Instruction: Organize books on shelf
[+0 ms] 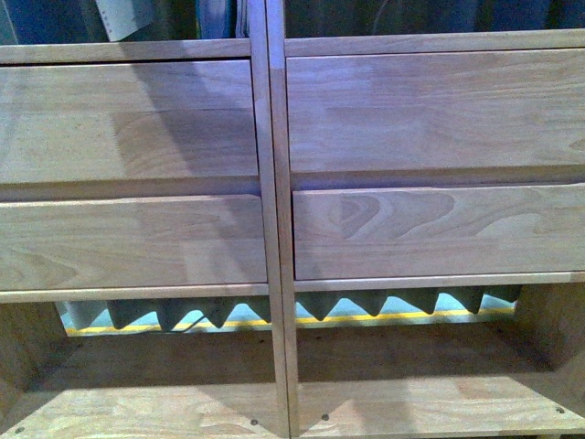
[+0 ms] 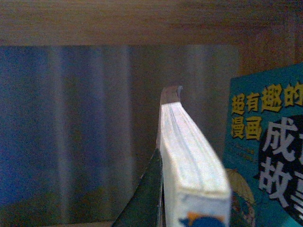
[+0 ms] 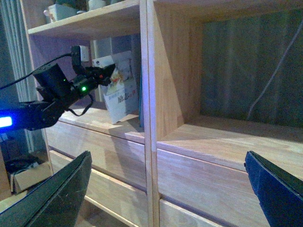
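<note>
Light wood fills the front view: the shelf [image 1: 271, 183] with its four drawer fronts [image 1: 128, 119], no arm showing, just a corner of the pale book [image 1: 123, 18] peeking in at the top. Over to the left wrist view: the left end effector [image 2: 165, 184] is pinching that pale book, page edges facing the camera. One dark finger [image 2: 144, 198] lies flat on the cover and the other is hidden behind it. The teal book [image 2: 267, 142] stands just beside the held one, on the side away from that finger. Right wrist view now: the right end effector [image 3: 168, 153] is spread wide, carrying nothing, well apart from the left one. That one holds the pale book tilted in the compartment, near the divider [image 3: 149, 71]. My call: square the book upright first, then ease it against its teal neighbour. Keep the pinch on until the lower edge sits on the board, or it may flop.
</note>
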You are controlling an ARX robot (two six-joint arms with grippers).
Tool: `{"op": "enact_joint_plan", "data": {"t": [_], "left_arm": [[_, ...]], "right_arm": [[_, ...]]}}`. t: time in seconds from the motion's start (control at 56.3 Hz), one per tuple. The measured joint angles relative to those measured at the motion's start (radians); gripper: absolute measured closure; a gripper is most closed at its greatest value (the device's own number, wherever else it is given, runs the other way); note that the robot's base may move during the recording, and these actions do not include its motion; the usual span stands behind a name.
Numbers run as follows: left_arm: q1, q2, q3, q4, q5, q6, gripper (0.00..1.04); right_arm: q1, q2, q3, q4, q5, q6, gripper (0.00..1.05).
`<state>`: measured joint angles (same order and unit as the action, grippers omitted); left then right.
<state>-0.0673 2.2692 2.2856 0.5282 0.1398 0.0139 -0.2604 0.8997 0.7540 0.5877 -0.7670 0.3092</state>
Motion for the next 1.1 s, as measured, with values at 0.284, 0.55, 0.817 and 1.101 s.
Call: {"op": "enact_joint_plan", "data": {"t": [0.284,0.55,0.817,1.101], "left_arm": [[-0.051,0.13,0.229,-0.126,-0.011,0.016,0.98],[-0.058,0.27,0.48,-0.298,-0.043,0.051,0.66],[-0.076,0.217,0.243,-0.188,-0.036,0.062,0.22],[-0.066,0.11,-0.033,-0.069,0.003,0.088,0.07]], "right_arm": [[0.0,0.0,0.0,0.0,0.0,0.0,0.07],[0.0,0.0,0.0,0.0,0.0,-0.001,0.07],[0.0,0.0,0.0,0.0,0.0,-0.004,0.07],[0.0,0.0,0.0,0.0,0.0,-0.005,0.07]]}}
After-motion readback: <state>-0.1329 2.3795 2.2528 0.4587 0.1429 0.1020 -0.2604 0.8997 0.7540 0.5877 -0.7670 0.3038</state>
